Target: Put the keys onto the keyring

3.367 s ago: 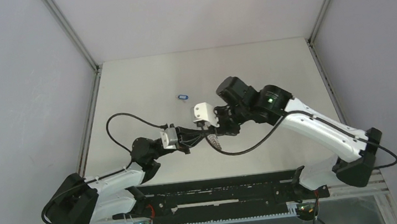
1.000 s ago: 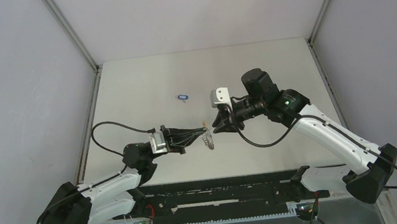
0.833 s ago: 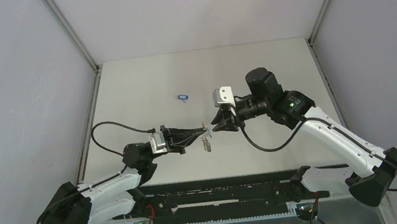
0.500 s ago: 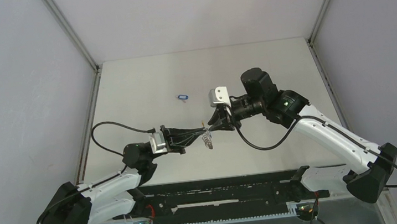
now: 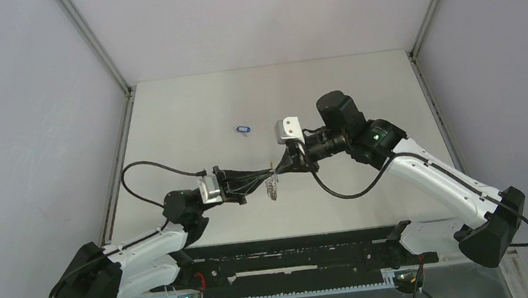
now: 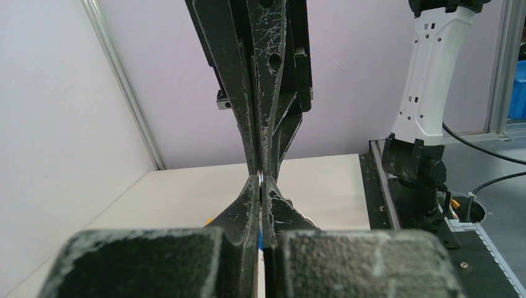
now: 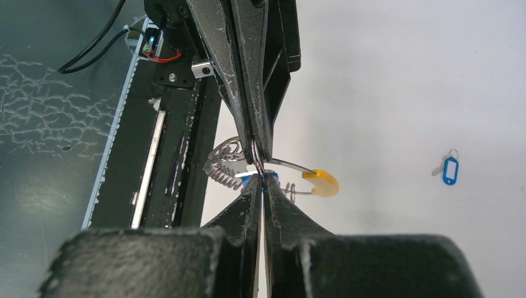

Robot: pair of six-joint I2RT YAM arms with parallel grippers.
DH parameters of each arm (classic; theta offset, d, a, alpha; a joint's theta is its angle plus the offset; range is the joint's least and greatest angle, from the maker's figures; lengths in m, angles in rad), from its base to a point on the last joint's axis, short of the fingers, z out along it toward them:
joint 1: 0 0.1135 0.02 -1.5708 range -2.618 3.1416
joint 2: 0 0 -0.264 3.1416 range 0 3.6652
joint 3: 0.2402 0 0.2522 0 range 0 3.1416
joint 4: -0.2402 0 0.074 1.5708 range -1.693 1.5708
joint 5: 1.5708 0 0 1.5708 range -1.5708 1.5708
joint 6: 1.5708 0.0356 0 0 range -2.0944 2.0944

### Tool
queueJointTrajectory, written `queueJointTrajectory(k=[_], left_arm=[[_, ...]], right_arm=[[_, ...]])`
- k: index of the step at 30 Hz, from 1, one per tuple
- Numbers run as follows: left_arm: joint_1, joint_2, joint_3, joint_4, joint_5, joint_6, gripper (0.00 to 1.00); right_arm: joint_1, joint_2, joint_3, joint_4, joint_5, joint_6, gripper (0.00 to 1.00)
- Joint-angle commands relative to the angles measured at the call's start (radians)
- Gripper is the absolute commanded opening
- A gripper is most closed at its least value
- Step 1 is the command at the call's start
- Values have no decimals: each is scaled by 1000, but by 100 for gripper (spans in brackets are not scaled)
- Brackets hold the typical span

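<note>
Right end effector (image 7: 261, 177), parted and slightly back a moment ago, now pinches shut tip to tip against the left end effector (image 7: 257, 152), which clamps the keyring (image 7: 220, 167) above the worktop (image 7: 384, 74) with a blue-tagged key (image 7: 249, 179) at the pinch, so threading looks underway, while the other key (image 7: 450, 169) lies well apart.

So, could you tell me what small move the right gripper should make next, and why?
Probably a slight, slow pull back by the right gripper, with the left gripper holding the keyring steady: both are shut tip to tip, a blue tag shows between them, and I cannot tell which grips it.
</note>
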Motion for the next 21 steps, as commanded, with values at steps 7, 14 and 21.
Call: queueJointTrajectory(k=[7,14,21], left_arm=[[4,-23,-17,71,-28,-12,0],[4,-20,-18,71,-33,-11,0],[4,-17,-49,61,-64,3,0]], right_arm=[[55,29,1,-52,190,-52,0],[65,25,1,-51,231,-49,0],[58,-80,-81,17,382,28,26]])
